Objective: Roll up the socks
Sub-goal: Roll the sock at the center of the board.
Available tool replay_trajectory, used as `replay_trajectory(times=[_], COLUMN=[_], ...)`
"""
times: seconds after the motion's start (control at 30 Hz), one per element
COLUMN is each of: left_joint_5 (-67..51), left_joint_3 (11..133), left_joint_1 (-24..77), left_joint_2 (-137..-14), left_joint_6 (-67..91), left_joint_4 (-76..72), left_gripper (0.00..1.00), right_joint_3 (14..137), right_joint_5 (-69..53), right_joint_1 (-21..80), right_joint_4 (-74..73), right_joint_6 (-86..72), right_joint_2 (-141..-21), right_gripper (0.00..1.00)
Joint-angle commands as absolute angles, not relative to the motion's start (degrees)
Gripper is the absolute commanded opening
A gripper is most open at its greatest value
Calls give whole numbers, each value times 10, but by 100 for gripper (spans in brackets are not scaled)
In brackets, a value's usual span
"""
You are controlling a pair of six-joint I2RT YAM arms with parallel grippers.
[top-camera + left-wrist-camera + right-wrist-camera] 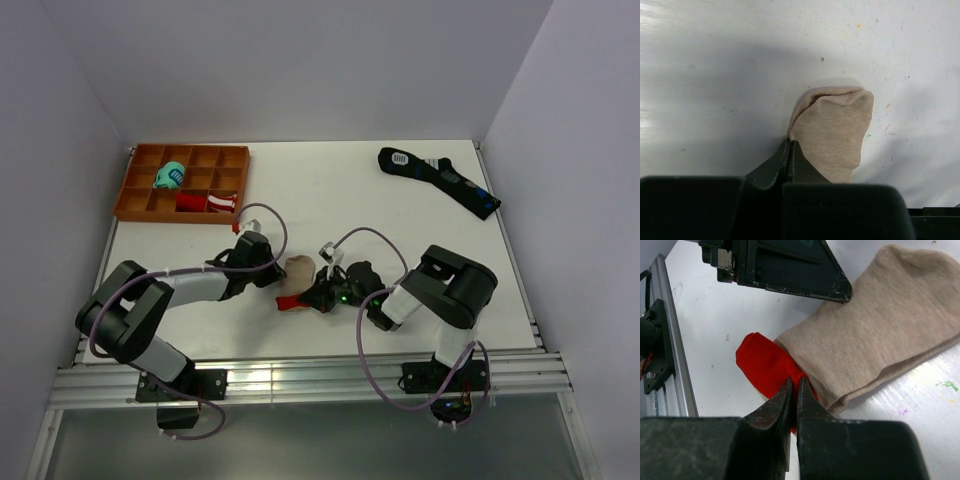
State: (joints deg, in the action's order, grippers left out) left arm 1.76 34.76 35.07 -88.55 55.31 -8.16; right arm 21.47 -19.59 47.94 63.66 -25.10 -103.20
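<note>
Left tool [280, 276] clenched on beige fold of socks [297, 272], mid-desk [330, 200]; right tool [316, 297] just right, nearer. From left wrist: jaws pressed together, pinching beige edge only, red end unseen. From right wrist: clamped shut on red end, beige stretching far-right.

From above, the right claw [308, 297] hides part of the socks [297, 270].
</note>
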Motion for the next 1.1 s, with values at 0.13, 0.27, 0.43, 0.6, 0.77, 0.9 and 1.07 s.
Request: replay_trajectory(times=[0.13, 0.27, 0.43, 0.6, 0.77, 0.9, 1.07], left_joint_5=[91, 91, 85, 85, 83, 79, 72], left_joint_3=[300, 294, 285, 281, 271, 261, 244], left_joint_1=[349, 344, 340, 338, 334, 334, 334], left_joint_2=[-850, -842, -845, -844, -837, -831, -817], left_joint_6=[577, 577, 580, 585, 585, 591, 593], left_joint_4=[-14, -19, -29, -30, -40, -52, -90], left_gripper=[0, 0, 0, 0, 0, 0, 0], right_joint_3=[223, 235, 273, 323, 364, 406, 478], right_joint_5=[-176, -178, -183, -200, -200, -241, -271], right_joint_1=[473, 472, 471, 466, 448, 436, 433], right_joint_4=[450, 391, 323, 232, 118, 65, -45], right_joint_6=[-232, -225, -223, -232, -222, -218, -197], right_joint_2=[-1006, -987, -991, -1005, -1005, -1026, -1085], right_gripper=[0, 0, 0, 0, 0, 0, 0])
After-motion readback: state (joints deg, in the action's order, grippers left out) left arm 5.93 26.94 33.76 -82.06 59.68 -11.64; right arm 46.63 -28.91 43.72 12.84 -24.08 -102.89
